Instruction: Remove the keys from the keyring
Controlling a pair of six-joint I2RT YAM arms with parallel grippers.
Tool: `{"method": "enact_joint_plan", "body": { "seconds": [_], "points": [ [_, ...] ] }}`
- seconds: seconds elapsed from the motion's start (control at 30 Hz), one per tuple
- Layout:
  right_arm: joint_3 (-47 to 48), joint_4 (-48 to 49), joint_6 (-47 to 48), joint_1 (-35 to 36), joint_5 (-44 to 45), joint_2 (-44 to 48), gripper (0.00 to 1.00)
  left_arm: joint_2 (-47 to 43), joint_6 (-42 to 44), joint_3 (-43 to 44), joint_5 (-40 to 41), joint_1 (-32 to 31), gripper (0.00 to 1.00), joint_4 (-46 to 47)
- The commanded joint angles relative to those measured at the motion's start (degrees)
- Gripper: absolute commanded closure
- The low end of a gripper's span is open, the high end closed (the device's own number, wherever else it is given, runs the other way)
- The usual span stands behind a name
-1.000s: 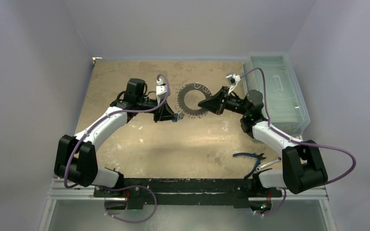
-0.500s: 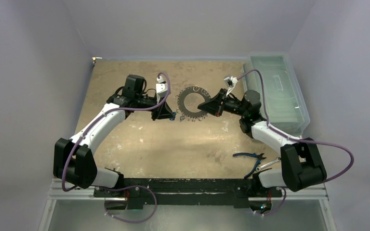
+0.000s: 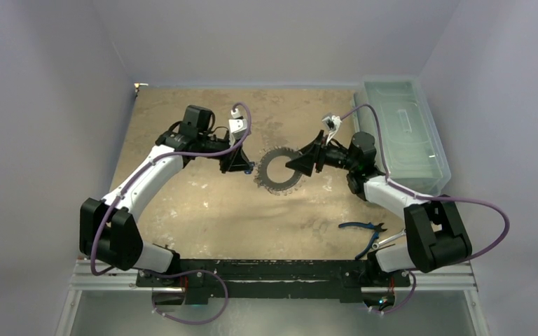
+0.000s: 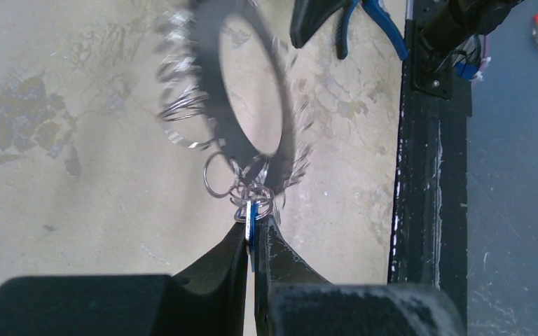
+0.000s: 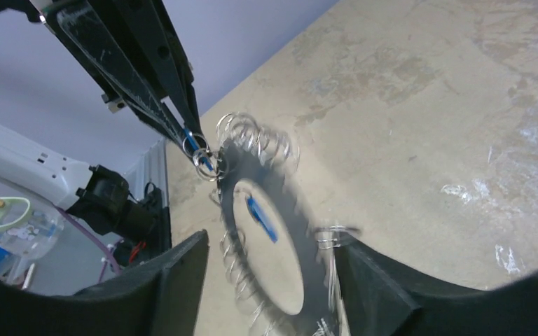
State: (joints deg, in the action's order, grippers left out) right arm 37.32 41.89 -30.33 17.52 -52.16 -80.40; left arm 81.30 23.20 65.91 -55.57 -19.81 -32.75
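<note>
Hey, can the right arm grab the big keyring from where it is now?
Probably yes. The right gripper is open with the keyring between its fingers, nothing in the way. The left gripper pinches a blue key on the opposite side.

dark grey keyring point(image 4: 211, 91) with silvery keys point(image 4: 182, 112), one blue-headed, over a mottled tan table point(image 3: 203, 203).

Enclosed lab test cell: blank grey walls point(image 3: 42, 105), scuffed tabletop point(image 3: 252, 217).

Left fingers point(image 4: 218, 269) pinch blue key point(image 4: 251, 228) on blurred keyring point(image 4: 212, 112).
</note>
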Motion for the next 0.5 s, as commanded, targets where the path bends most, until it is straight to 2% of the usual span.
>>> {"method": "enact_joint_plan", "body": {
  "seconds": [0.0, 0.13, 0.2, 0.33, 0.47],
  "points": [
    [-0.22, -1.02, 3.55, -0.12, -1.64, 2.35, 0.27, 1.19, 5.65, 4.75, 2.29, -0.91, 1.0, -3.63],
    [0.32, -4.76, 6.05, -0.12, -0.78, 3.12, 0.12, 2.82, 11.72, 7.85, 5.63, -1.45, 1.0, -8.69],
    [0.87, -6.39, 7.33, -0.21, -0.85, 3.14, 0.09, 4.02, 15.54, 10.33, 7.32, -1.63, 1.0, -12.56],
    [1.42, -6.94, 9.14, -0.2, -2.42, 3.23, 0.1, 6.52, 24.22, 16.28, 10.34, -1.96, 1.0, -22.27],
    [1.39, -7.67, 11.78, -0.16, -3.01, 3.98, 0.17, 7.61, 32.06, 19.68, 14.5, -3.63, 1.0, -29.33]
  ]
}}
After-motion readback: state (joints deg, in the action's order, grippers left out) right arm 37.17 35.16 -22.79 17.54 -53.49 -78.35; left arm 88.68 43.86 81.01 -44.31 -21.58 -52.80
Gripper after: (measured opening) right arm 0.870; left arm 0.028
